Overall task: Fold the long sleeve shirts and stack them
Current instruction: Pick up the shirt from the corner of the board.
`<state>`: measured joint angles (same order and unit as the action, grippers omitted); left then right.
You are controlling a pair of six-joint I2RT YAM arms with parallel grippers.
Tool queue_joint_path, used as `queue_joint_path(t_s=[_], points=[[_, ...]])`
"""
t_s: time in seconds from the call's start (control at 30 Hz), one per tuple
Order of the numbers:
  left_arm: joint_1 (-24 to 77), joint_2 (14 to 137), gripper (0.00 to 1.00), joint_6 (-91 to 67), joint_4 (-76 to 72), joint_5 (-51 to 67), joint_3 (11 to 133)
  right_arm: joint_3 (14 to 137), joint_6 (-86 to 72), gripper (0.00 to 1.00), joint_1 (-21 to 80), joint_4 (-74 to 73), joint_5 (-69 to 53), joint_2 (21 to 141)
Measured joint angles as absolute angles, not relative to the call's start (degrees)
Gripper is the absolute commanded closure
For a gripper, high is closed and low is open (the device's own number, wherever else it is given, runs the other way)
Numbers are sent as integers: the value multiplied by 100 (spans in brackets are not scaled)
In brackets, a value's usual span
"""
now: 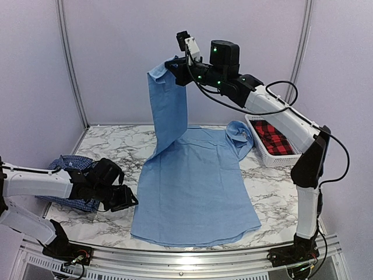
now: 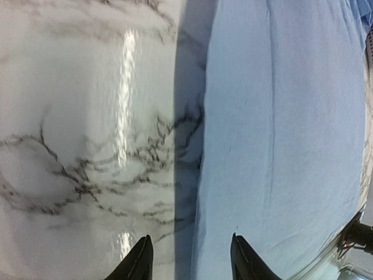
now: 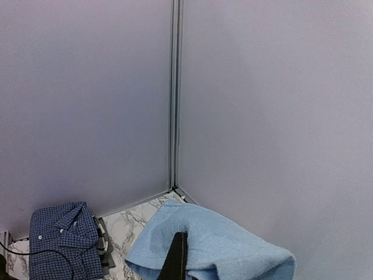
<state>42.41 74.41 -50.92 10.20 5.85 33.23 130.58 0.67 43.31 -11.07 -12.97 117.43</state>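
Observation:
The light blue shirt [image 1: 198, 186] lies flat on the marble table, collar end at the far edge. My right gripper [image 1: 172, 65] is shut on the cuff of its left sleeve [image 1: 168, 105] and holds it high above the table; the cuff [image 3: 215, 245] drapes over the fingers in the right wrist view. The dark blue checked shirt [image 1: 73, 175] lies folded at the left edge, partly hidden by my left arm; it shows in the right wrist view [image 3: 61, 239]. My left gripper [image 1: 129, 199] is open and empty, low over the table beside the light blue shirt's left edge [image 2: 280, 146].
A white basket [image 1: 269, 146] holding red and black checked cloth stands at the right of the table. Grey walls close the back and sides. The marble table [image 2: 87, 116] shows bare left of the light blue shirt.

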Motion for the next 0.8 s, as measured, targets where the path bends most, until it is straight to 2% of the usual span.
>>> queue_joint_path(t_s=[0.23, 0.43, 0.63, 0.8], points=[[5363, 7393, 56, -5645, 1557, 375, 3306, 13058, 587, 100, 4320, -701, -1450, 11743], [5833, 7673, 74, -5889, 2097, 200, 3601, 13058, 781, 100, 4309, -416, -1496, 11743], [6097, 7789, 100, -5909, 2521, 128, 4064, 13058, 886, 100, 4274, -298, -1540, 11743], [6302, 8079, 100, -5754, 2770, 99, 4735, 13058, 950, 100, 4187, -193, -1656, 11740]])
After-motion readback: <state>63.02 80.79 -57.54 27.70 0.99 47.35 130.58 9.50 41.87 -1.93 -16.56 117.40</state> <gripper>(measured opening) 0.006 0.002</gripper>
